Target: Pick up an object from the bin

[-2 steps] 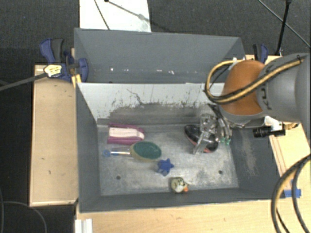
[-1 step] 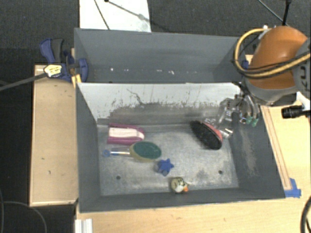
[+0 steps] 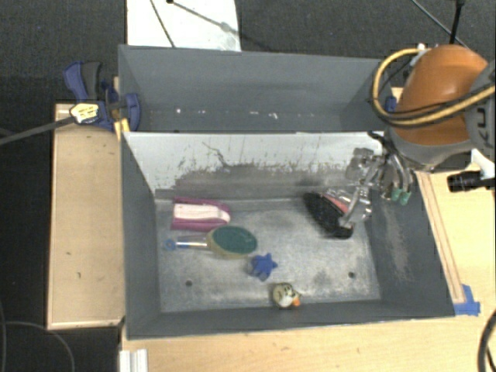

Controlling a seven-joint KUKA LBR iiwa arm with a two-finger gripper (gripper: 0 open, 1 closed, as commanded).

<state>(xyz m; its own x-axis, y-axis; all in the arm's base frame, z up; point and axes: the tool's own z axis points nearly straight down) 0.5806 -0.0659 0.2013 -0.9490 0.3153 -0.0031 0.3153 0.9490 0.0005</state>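
Black oblong thing apparently touches pincer.

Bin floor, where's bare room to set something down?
Bare: the middle, between the green paddle and the black object, and the front right, past the small round toy. Crowded: the left by the pink tube, and back right under the tool.

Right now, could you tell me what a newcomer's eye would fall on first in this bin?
The arm's orange cover at upper right, with the claw down at a black and red thing by the bin's right wall. Left of the middle lie a pink packet and a round green thing.
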